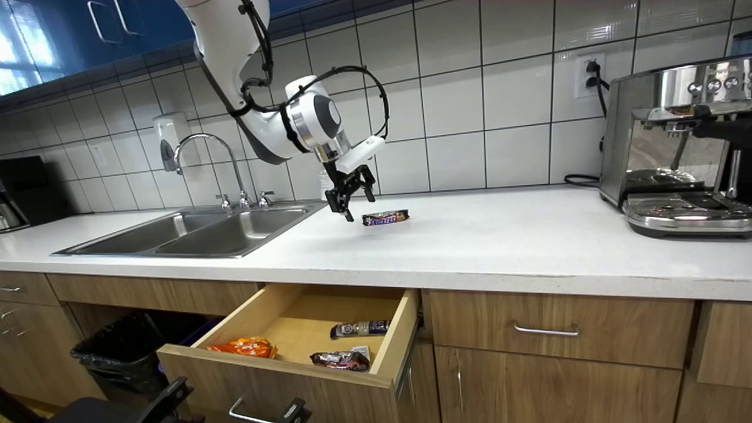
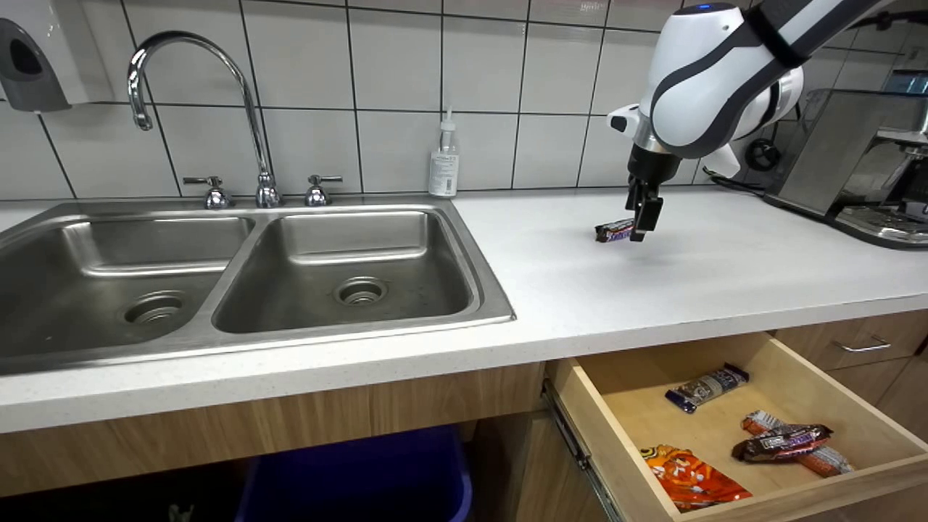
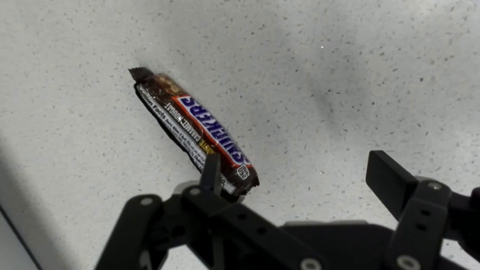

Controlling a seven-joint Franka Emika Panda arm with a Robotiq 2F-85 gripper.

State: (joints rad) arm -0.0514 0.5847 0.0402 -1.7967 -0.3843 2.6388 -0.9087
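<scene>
Gripper (image 3: pixel 298 173) is hovering above the counter (image 1: pixel 529 235), black fingers standing wide apart, gripping nothing. Candy bar (image 3: pixel 198 131) is lying close by, right of the sink (image 2: pixel 487 283), probably steadied by a flattish underside; glossy brown wrapper is ending in toothed crimps. Nearer, a pale wooden drawer (image 1: pixel 294 329) is standing open, its walls containing crinkled packets (image 2: pixel 692 482).

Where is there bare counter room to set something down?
The widest free patch of counter lies between candy bar and coffee machine; a narrower one between bar and sink. Crowded: by the bar, where the open end effector hangs; in the drawer, where snacks overlap.
</scene>
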